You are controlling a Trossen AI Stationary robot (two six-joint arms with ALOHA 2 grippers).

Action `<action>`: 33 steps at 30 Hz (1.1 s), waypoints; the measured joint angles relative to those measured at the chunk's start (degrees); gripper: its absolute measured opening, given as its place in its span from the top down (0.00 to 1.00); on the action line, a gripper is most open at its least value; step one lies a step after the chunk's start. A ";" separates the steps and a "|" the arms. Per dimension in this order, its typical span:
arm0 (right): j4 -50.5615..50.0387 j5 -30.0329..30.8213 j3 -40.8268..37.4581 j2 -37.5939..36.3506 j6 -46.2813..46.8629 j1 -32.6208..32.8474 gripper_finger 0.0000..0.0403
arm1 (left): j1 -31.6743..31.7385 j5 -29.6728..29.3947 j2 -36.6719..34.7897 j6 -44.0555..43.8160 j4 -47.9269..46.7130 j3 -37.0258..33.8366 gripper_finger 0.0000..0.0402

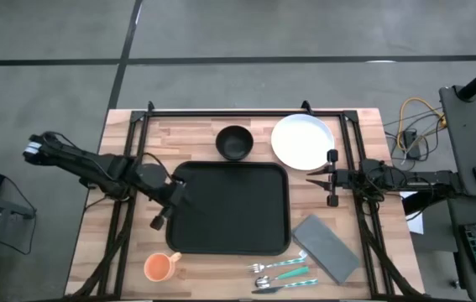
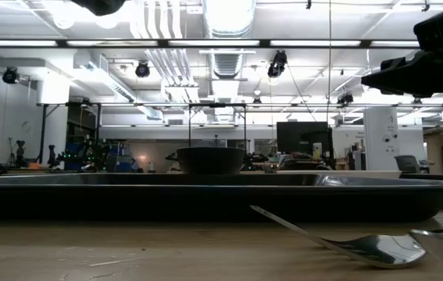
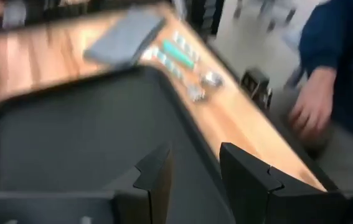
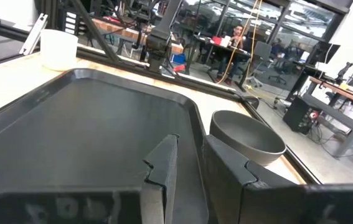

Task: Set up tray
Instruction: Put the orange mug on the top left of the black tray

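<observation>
The large black tray [image 1: 231, 210] lies flat in the middle of the table. My left gripper [image 1: 169, 208] is high over its left side, open. My right gripper [image 1: 311, 178] is open just off the tray's right rim, beside the white plate [image 1: 303, 141]. In its wrist view the gripper [image 4: 192, 146] looks across the tray [image 4: 70, 124] past the black bowl [image 4: 248, 140]. My left gripper has its fingers [image 3: 154, 180] well above the tray, inside its left rim [image 3: 192, 130], slanting down from the table's left. The picture is blurred, but they are clear of the rim. The tray lies flat on the table.
The black bowl [image 1: 235, 141] and the white plate stand behind the tray. An orange cup [image 1: 160, 267] sits near left, with the cutlery [image 1: 284, 273] and grey napkin [image 1: 326, 247] near right. A spoon [image 2: 362, 246] lies close to the low camera. A person's hand [image 3: 307, 112] shows beyond the near edge.
</observation>
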 joint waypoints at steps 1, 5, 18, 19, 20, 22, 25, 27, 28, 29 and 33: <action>-0.06 0.00 0.00 -0.02 0.00 0.00 0.83 | -0.02 -0.56 1.29 -0.44 -6.10 3.74 0.71; -0.06 0.02 -0.02 -0.02 0.01 0.02 0.83 | -0.72 -1.22 7.67 -4.51 -28.53 15.43 0.71; -0.04 0.06 -0.02 -0.07 0.02 0.04 0.83 | -2.49 -3.20 19.05 -23.00 -43.79 31.11 0.71; -0.04 0.05 -0.02 -0.07 0.00 0.04 0.83 | -2.62 -5.14 18.79 -24.91 -44.43 31.04 0.71; -0.04 0.04 -0.01 -0.07 0.01 0.04 0.83 | -2.67 -6.91 18.47 -26.62 -45.37 30.91 0.71; -0.04 0.07 -0.01 -0.07 0.01 0.04 0.83 | -2.55 -10.74 17.73 -30.92 -49.20 30.91 0.71; -0.04 0.07 -0.01 -0.07 0.00 0.04 0.83 | -3.26 -13.08 16.54 -38.14 -55.07 30.91 0.71; -0.06 0.04 -0.02 -0.07 0.00 0.04 0.83 | -4.97 -13.40 15.69 -42.72 -56.92 30.71 0.71; -0.04 0.07 -0.02 -0.07 0.00 0.04 0.83 | -6.05 -13.39 15.10 -44.41 -57.22 30.43 0.71; -0.04 0.07 -0.01 -0.07 0.01 0.04 0.83 | -7.33 -13.44 14.50 -46.07 -57.33 30.17 0.71; -0.04 0.07 -0.02 -0.07 0.02 0.04 0.83 | -12.29 -13.46 13.55 -53.88 -57.25 29.25 0.71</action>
